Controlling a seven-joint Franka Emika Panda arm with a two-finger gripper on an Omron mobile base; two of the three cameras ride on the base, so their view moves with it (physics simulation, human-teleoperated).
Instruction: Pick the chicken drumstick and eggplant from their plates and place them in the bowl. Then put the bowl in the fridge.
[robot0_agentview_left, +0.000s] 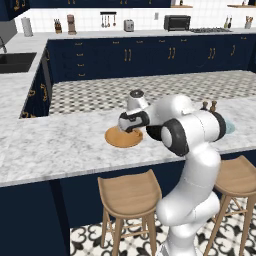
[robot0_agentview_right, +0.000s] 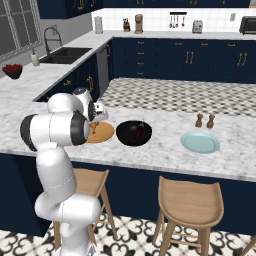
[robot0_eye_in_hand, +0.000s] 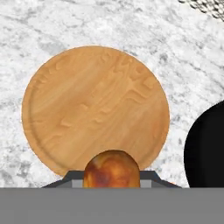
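My gripper (robot0_eye_in_hand: 112, 178) is shut on the chicken drumstick (robot0_eye_in_hand: 112, 168), whose orange-brown rounded end shows between the finger tips just over the near rim of the tan wooden plate (robot0_eye_in_hand: 94, 109). In the base views the gripper (robot0_agentview_left: 133, 131) (robot0_agentview_right: 95, 128) hangs low over that plate (robot0_agentview_left: 120, 139) (robot0_agentview_right: 104, 134). Right of it stands the black bowl (robot0_agentview_right: 127, 137) (robot0_eye_in_hand: 208, 148) with the dark purple eggplant (robot0_agentview_right: 140, 131) lying inside. The pale blue-green plate (robot0_agentview_right: 200, 142) (robot0_agentview_left: 231, 128) lies bare further right. The fridge is out of view.
Two small brown shakers (robot0_agentview_right: 205, 121) stand behind the blue-green plate. Wooden stools (robot0_agentview_left: 129, 192) (robot0_agentview_right: 190, 200) sit below the marble counter's near edge (robot0_agentview_right: 150, 167). A sink (robot0_agentview_right: 65, 54) is at the far left counter.
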